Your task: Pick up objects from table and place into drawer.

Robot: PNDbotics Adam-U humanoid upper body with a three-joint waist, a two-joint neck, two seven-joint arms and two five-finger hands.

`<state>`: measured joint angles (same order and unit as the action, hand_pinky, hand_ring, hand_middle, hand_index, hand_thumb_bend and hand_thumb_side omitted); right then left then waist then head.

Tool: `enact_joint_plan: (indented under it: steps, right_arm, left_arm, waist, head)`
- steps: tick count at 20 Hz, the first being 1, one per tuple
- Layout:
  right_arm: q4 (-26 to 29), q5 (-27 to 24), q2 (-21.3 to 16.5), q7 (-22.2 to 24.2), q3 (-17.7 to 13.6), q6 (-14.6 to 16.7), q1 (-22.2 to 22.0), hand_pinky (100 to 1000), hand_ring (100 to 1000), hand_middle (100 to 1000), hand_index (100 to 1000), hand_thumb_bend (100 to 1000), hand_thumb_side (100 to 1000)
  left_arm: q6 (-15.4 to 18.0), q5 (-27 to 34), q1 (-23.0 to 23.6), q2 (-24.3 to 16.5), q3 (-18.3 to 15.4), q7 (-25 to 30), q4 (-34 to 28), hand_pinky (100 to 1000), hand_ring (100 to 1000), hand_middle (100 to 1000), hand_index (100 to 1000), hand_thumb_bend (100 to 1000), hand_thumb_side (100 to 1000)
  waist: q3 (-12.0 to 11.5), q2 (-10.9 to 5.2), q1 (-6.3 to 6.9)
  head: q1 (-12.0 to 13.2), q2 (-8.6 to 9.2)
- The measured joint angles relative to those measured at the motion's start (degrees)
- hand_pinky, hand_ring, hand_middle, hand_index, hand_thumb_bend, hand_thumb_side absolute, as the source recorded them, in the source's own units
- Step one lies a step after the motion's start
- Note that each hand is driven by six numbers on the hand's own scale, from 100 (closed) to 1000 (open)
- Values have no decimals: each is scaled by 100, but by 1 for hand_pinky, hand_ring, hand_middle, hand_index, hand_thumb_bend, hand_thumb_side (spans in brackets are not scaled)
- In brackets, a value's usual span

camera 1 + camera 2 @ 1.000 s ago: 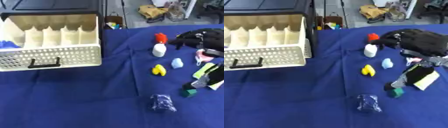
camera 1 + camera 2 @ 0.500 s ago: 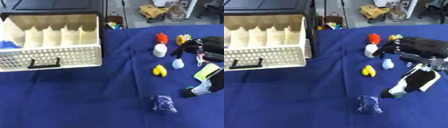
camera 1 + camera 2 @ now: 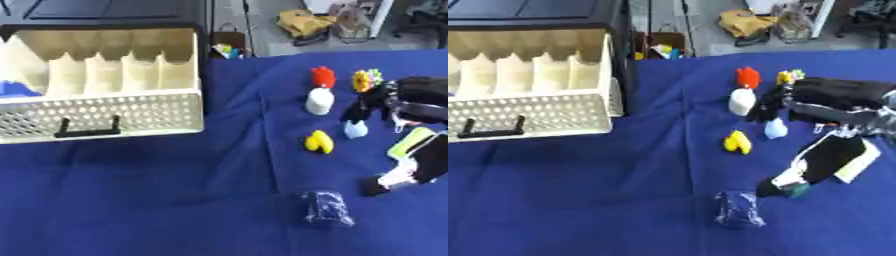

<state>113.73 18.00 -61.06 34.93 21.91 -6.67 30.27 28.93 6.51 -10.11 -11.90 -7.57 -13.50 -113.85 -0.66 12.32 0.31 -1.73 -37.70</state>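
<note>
A cream perforated drawer (image 3: 105, 112) with a black handle stands pulled open at the left, with a blue thing (image 3: 16, 89) in its left compartment. On the blue cloth at the right lie a red thing (image 3: 323, 76), a white bottle shape (image 3: 319, 101), a yellow-orange thing (image 3: 363, 80), a small light blue thing (image 3: 354, 129) and a yellow thing (image 3: 318, 142). My right hand (image 3: 833, 95) comes in from the right. It is open, with its fingers (image 3: 765, 107) reaching down just above and left of the light blue thing. The left hand shows at the lower right.
A dark blue crumpled thing (image 3: 326, 214) lies near the front. My black and white left hand is held above the table by a yellow-green card (image 3: 409, 143), with a green block (image 3: 796, 189) at its lower end. A black cabinet (image 3: 535, 10) holds the drawer. Floor clutter lies beyond the table's far edge.
My right hand has moved a little toward the light blue thing. The things on the cloth have not moved.
</note>
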Motion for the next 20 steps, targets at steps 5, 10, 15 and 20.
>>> enact_joint_plan:
  steps: [5, 10, 15, 20]
  right_arm:
    - [0, -55, 187, 393, 2, -167, 45, 591, 746, 688, 864, 812, 584]
    - [0, -35, 332, 589, 77, -279, 40, 595, 761, 705, 863, 801, 578]
    - [0, 118, 471, 669, 183, -360, 40, 601, 744, 705, 863, 778, 572]
    - [0, 354, 672, 707, 258, -416, -6, 599, 742, 697, 860, 779, 550]
  left_arm:
    - [-13, 1, -10, 6, 0, -5, 0, 418, 527, 525, 753, 344, 972]
    - [-30, 4, -45, 9, 0, -7, 0, 417, 527, 523, 752, 343, 971]
    - [-37, 17, -49, 10, 1, -1, 0, 417, 527, 522, 752, 342, 971]
    - [-48, 26, -54, 12, 2, 9, 0, 416, 526, 520, 752, 341, 970]
  waist:
    - [35, 5, -6]
    - [66, 26, -10]
    - [67, 33, -16]
    - [111, 45, -38]
  head:
    - [0, 4]
    - [3, 25]
    - [3, 46]
    - [17, 54]
